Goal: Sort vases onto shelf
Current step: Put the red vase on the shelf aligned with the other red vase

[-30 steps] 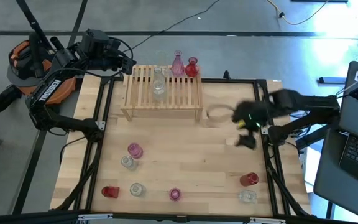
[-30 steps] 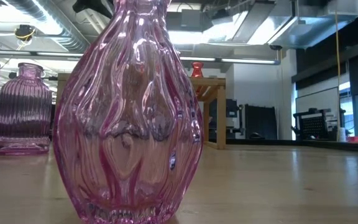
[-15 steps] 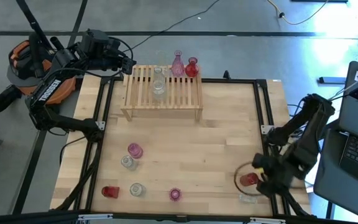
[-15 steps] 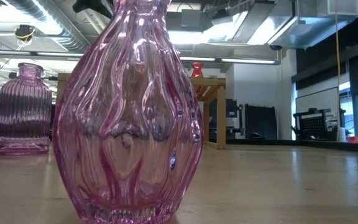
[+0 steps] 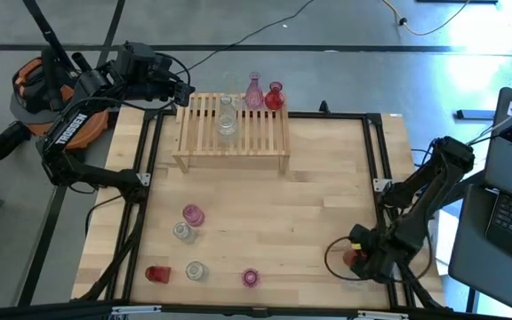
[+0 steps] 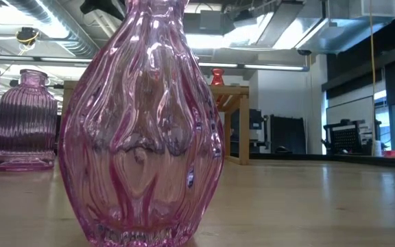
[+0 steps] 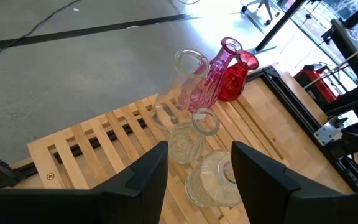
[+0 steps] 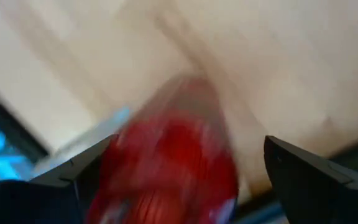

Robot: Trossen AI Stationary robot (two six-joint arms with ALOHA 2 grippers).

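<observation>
The high view looks down at a slant over the whole surface (image 5: 265, 196). The low view sits at surface level, nearly against a pink vase (image 6: 141, 123). Both show the shelf (image 5: 233, 133), upper centre overhead.

From my station, the worktop (image 5: 265, 213) reads as pale wood planks with a smooth, faintly satin face, and the shelf (image 5: 234, 133) on it is raw, matt light-wood slats. The pink vase (image 6: 142, 130) is glossy ribbed glass, and the red vase (image 8: 173, 162) between my right tool's (image 8: 179, 180) matt black fingers (image 8: 309, 171) is shiny glass too.
</observation>
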